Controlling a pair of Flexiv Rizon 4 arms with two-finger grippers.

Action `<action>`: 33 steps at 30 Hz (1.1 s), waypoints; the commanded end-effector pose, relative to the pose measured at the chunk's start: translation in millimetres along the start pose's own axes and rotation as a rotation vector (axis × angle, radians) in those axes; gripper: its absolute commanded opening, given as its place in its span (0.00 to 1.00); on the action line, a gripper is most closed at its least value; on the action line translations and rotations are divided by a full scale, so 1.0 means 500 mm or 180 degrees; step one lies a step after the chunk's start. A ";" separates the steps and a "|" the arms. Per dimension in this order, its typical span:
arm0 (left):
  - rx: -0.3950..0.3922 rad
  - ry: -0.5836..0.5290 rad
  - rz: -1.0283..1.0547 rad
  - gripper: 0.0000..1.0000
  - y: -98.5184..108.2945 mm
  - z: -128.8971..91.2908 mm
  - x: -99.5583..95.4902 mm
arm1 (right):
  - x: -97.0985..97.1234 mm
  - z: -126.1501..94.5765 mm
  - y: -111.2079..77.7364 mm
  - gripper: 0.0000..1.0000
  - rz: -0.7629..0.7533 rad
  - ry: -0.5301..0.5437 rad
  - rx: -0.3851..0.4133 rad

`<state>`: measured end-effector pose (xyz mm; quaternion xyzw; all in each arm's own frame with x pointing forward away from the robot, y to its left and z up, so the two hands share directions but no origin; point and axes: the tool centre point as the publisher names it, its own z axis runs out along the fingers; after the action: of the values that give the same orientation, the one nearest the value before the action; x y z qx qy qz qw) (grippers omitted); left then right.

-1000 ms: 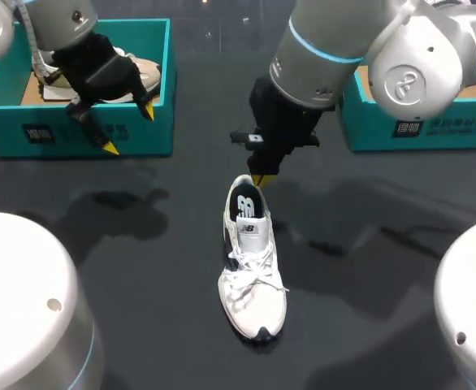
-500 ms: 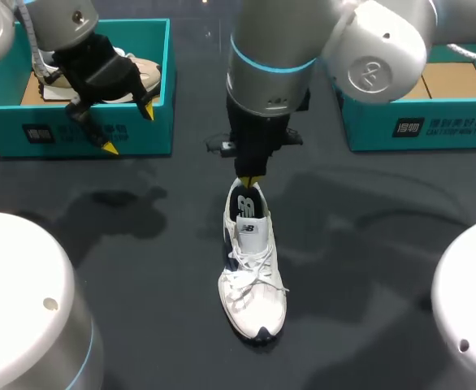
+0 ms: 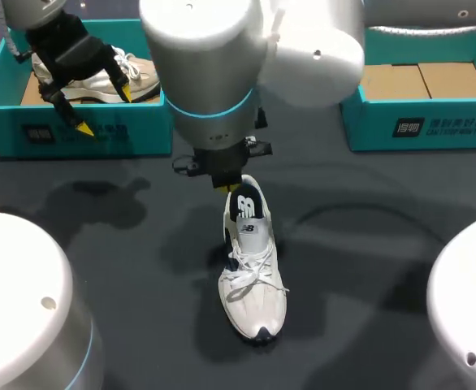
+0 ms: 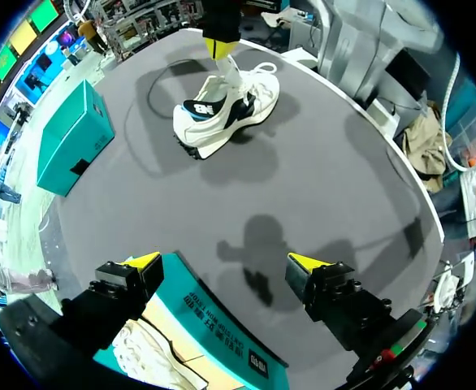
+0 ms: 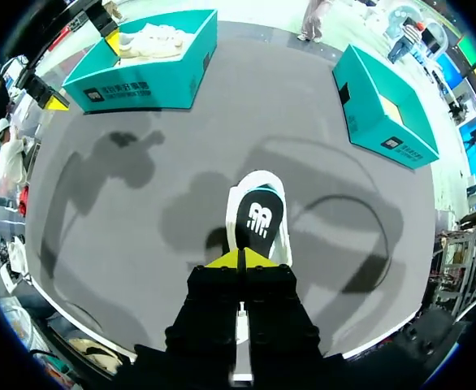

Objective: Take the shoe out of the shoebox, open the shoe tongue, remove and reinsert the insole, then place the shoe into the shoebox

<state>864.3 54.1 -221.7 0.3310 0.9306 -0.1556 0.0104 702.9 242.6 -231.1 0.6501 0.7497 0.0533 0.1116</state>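
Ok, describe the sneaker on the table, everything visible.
The sneaker is white with navy trim, tied white laces and a dark insole bearing a white logo. It stands on its sole on the dark table, toe toward the robot. The right gripper, tips together, is at its heel; whether it grips is unclear.

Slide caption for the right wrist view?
Right gripper shut at the shoe's heel; box with another shoe and second box beyond.
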 end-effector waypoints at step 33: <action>0.0536 0.0153 0.0032 1.00 0.000 0.065 -0.025 | -0.015 0.136 -0.016 0.00 -0.0134 -0.0472 -0.0304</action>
<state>871.9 36.6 -251.1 0.3387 0.9125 -0.2261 -0.0395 713.4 221.1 -288.4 0.6324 0.7501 0.0396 0.1895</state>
